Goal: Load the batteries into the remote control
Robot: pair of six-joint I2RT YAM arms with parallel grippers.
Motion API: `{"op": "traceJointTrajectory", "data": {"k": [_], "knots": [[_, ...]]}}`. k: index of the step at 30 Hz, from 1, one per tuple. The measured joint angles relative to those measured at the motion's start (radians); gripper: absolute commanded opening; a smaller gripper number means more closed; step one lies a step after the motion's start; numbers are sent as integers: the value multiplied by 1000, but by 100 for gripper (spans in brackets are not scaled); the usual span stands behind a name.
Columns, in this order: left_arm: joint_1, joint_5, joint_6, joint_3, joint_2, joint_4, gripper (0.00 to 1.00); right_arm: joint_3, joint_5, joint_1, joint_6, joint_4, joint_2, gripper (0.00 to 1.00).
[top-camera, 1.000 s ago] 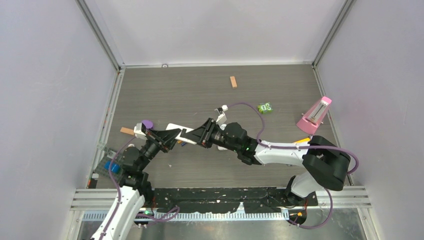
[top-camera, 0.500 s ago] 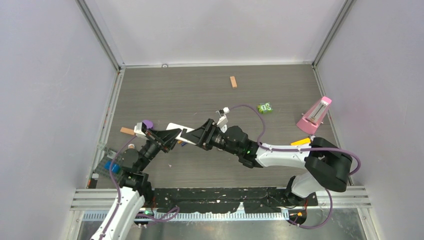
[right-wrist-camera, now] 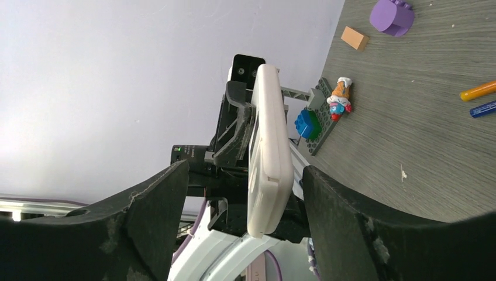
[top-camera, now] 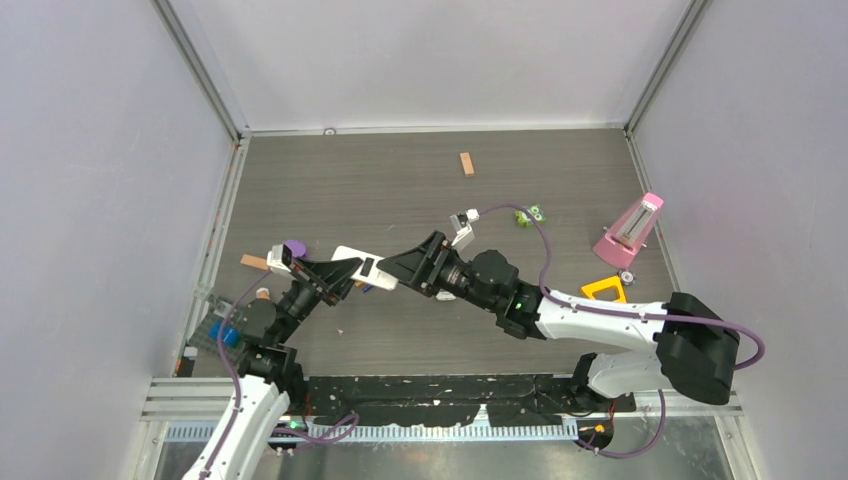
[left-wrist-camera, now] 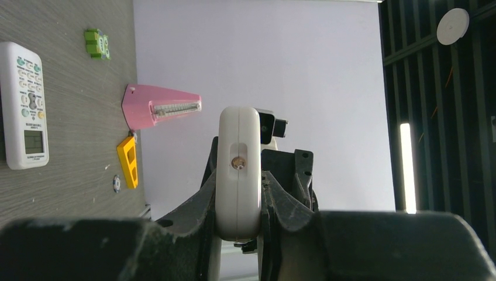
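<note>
Left wrist, remote control (left-wrist-camera: 238, 170) edge-on, labels hidden

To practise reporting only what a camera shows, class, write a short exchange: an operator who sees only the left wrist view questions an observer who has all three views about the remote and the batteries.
Operator: My view shows the left pincer clamped on the remote. Is the right pincer gripping it too?
Observer: No. In the right wrist view the right pincer stands open, with its fingers spread on either side of the remote and not clamping it.
Operator: I see no batteries. Are they loaded?
Observer: No. The right wrist view shows the orange battery and the blue battery lying side by side on the table, outside the remote.
</note>
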Motion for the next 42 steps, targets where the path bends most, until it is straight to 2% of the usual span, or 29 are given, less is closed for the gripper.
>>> {"op": "traceJointTrajectory", "data": {"k": [3,4,6,9,12,15,29,37,42], "knots": [[0,0,0,0,0,0,0,-11,-1,-7,5,-13,-13,60],[0,0,0,0,0,0,0,-14,-1,-8,8,-18,-13,53],[0,0,0,0,0,0,0,-27,-2,-13,17,-24,-13,44],[0,0,1,0,0,0,0,-45,-7,-15,32,-22,-11,34],[0,1,2,0,5,-10,0,-47,-10,-18,53,3,-6,17],[0,1,1,0,8,-1,0,-47,-13,-19,59,11,-1,10],[24,-8,25,0,68,39,0,-21,-35,-40,78,71,85,13],[37,-38,31,13,80,58,0,43,-17,-40,69,20,111,19],[43,-56,56,47,117,58,0,92,5,-40,71,-26,135,19]]}}
